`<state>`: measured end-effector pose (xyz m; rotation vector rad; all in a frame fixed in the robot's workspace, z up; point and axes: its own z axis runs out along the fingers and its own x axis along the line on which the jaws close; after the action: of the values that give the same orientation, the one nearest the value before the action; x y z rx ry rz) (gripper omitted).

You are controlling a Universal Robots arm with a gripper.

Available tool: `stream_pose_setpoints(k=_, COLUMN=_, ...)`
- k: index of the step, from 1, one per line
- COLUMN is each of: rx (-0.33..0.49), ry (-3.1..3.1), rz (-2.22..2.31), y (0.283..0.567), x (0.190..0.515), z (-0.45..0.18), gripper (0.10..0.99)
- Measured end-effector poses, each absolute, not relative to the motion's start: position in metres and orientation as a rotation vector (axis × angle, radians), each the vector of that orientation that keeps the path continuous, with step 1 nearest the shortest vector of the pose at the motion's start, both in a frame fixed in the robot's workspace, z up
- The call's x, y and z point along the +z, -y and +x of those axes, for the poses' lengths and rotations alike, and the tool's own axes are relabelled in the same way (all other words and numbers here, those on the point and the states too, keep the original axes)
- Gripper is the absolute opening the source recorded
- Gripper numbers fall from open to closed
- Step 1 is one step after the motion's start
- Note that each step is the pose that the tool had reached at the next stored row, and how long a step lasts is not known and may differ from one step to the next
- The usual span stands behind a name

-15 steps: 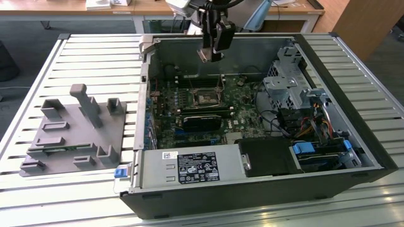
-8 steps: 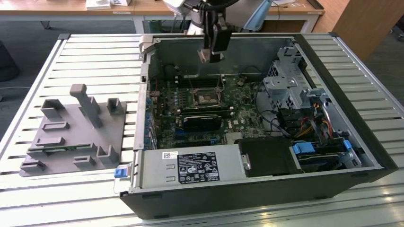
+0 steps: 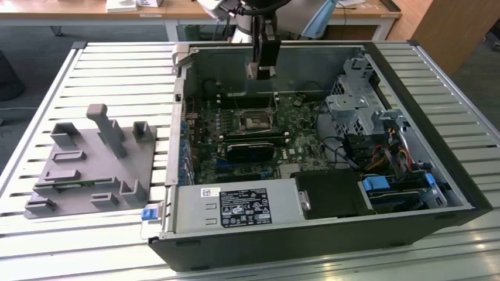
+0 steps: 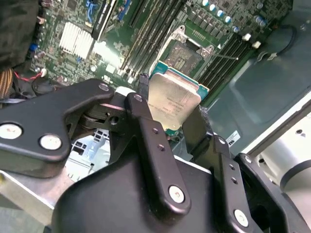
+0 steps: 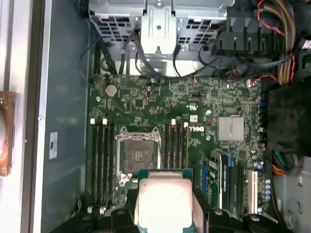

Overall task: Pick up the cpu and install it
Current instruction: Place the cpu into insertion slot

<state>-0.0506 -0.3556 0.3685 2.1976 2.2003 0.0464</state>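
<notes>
1. Firmly clamped, the two black fingers grip the cpu by opposite edges. Its silvery top and green rim show in both wrist views.
2. The gripper hangs over the far part of the open computer case in the exterior view, well above the motherboard.
3. The socket lies on the board below and near the chip. Its dark contact field is uncovered and no chip sits in it.
4. Judged step in hand: bringing the held chip over the socket. Doing it well probably calls for keeping the chip level, squaring its edges to the socket's metal frame, and descending straight without sliding, since the contacts look delicate.
5. Container one: the computer case holds the motherboard, a metal drive cage, bundled cables and a labelled metal box at its near end.
6. Container two: a grey fixture tray lies outside the case, on the exterior view's left. A green memory stick rests in one of its slots.
</notes>
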Motion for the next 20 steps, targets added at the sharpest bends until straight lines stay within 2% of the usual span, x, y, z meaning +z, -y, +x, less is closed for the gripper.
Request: stream_pose_setpoints(k=20, rx=0.045, ry=-2.197, rz=2.200, y=0.350, x=0.334, z=-0.051, gripper=0.525)
